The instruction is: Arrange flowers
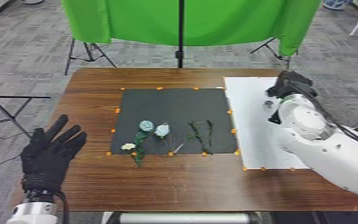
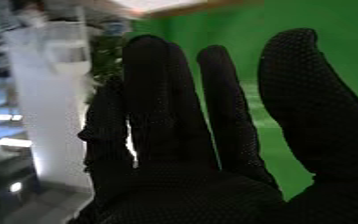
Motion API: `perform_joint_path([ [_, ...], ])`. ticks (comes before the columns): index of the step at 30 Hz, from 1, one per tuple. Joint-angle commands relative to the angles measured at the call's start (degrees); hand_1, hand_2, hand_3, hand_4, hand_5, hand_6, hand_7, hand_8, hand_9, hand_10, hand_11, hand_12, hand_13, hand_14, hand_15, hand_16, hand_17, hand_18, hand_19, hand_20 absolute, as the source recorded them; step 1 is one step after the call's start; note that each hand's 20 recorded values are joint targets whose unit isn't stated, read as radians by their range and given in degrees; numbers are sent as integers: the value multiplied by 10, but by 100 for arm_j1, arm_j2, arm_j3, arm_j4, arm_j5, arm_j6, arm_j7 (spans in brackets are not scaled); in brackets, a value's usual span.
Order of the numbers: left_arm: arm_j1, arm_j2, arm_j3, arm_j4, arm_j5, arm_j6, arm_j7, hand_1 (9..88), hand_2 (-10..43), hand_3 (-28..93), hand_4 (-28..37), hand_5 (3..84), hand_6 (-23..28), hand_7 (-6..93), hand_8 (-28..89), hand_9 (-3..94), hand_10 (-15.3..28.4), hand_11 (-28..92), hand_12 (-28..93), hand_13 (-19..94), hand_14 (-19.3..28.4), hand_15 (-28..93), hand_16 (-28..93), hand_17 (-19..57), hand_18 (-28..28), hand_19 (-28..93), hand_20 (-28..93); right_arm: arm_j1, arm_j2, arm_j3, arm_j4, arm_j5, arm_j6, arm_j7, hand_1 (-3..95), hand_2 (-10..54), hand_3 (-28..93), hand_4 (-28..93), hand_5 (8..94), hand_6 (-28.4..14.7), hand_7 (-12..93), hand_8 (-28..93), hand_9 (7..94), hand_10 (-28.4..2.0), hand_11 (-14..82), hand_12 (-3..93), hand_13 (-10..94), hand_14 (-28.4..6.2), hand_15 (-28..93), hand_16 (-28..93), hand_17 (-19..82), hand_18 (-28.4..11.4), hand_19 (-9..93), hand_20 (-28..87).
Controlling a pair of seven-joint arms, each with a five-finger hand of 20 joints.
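Note:
In the head view, my right hand [image 1: 291,84] is over the far part of the white sheet [image 1: 255,135]. My left hand [image 1: 49,156] is held up left of the dark mat [image 1: 162,106], fingers spread. Two pale blue blooms [image 1: 146,126] and a small white flower [image 1: 128,146] lie on the mat's near left part. Thin green stems [image 1: 194,135] are to their right. Beside my right forearm is a small greyish thing [image 1: 269,104], too unclear to identify. In the right wrist view, my right hand [image 2: 180,192] has straight fingers and holds nothing.
Orange markers [image 1: 233,131] line the mat and sheet on the brown table [image 1: 193,180]. Beyond the far edge hangs a green cloth [image 1: 140,22] on a stand with thin black legs. My right arm [image 1: 322,137] stretches across the sheet's right side.

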Motion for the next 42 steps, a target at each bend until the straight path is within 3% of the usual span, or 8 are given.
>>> perform_joint_path([
  [1, 88, 25, 28, -16, -23, 19, 1, 145, 132, 724, -283, 363, 81, 108, -96, 349, 210, 237, 107, 239, 284, 520, -92, -94, 284, 581, 90, -124, -325, -86, 226, -173, -103, 112, 387, -95, 813, -283, 563, 10, 146, -132, 552, -164, 201, 136, 524, -132, 711, 96, 204, -225, 830, 439],
  [17, -47, -124, -12, 20, 115, -68, -177, 155, 129, 721, -283, 364, 84, 107, -95, 348, 210, 239, 108, 238, 284, 519, -90, -94, 284, 579, 87, 83, -717, -546, 760, -3, -233, 2, 396, -95, 812, -283, 580, 29, 160, -139, 577, -152, 204, 139, 544, -122, 684, 83, 207, -224, 817, 434],
  [21, -90, -150, -6, 16, 146, -79, -192, 155, 129, 721, -283, 365, 84, 108, -95, 348, 210, 240, 107, 238, 284, 520, -90, -95, 284, 579, 87, 117, -747, -844, 919, -343, -83, -109, 473, -95, 768, -282, 672, 33, 179, -100, 678, -124, 217, 159, 627, -70, 596, 181, 260, -210, 836, 413],
  [22, -111, -159, -3, 24, 146, -84, -194, 155, 129, 721, -283, 365, 84, 108, -95, 348, 210, 240, 107, 238, 284, 520, -90, -95, 284, 579, 87, 102, -733, -871, 911, -322, 51, -106, 526, -95, 722, -283, 740, 27, 191, -48, 764, -92, 142, 252, 687, -30, 549, 245, 297, -199, 855, 403],
  [25, -80, -189, -29, 7, 166, -85, -215, 155, 128, 721, -283, 365, 84, 108, -95, 348, 210, 240, 107, 238, 284, 520, -90, -95, 284, 579, 86, -6, -739, -812, 887, -479, 244, -139, 583, -95, 685, -283, 829, 28, 221, -3, 887, -64, 119, 335, 775, 1, 511, 294, 355, -186, 880, 394],
  [32, -48, -205, -42, 4, 170, -76, -228, 157, 127, 723, -283, 365, 84, 107, -95, 349, 210, 241, 107, 238, 284, 521, -90, -95, 284, 579, 87, -6, -546, -721, 121, -827, 1142, -372, 602, -95, 685, -283, 858, 24, 219, 8, 930, -44, 127, 357, 822, -9, 517, 301, 388, -184, 890, 389],
  [37, 5, -151, -15, 0, 116, -53, -129, 157, 127, 722, -283, 365, 84, 108, -95, 349, 210, 240, 107, 238, 284, 522, -91, -95, 284, 580, 87, -86, -728, -604, -727, -895, 1073, -937, 597, -95, 695, -283, 857, 20, 217, 16, 932, -51, 127, 366, 820, -11, 524, 303, 384, -186, 895, 391],
  [42, -45, -171, 1, 14, 149, -86, -163, 158, 127, 722, -283, 365, 84, 108, -96, 349, 210, 240, 107, 238, 284, 522, -92, -95, 284, 581, 87, -494, -1143, -444, -1209, -933, 509, -1264, 589, -95, 705, -283, 844, 18, 227, 20, 917, -67, 148, 379, 791, -16, 573, 304, 358, -181, 905, 394],
])
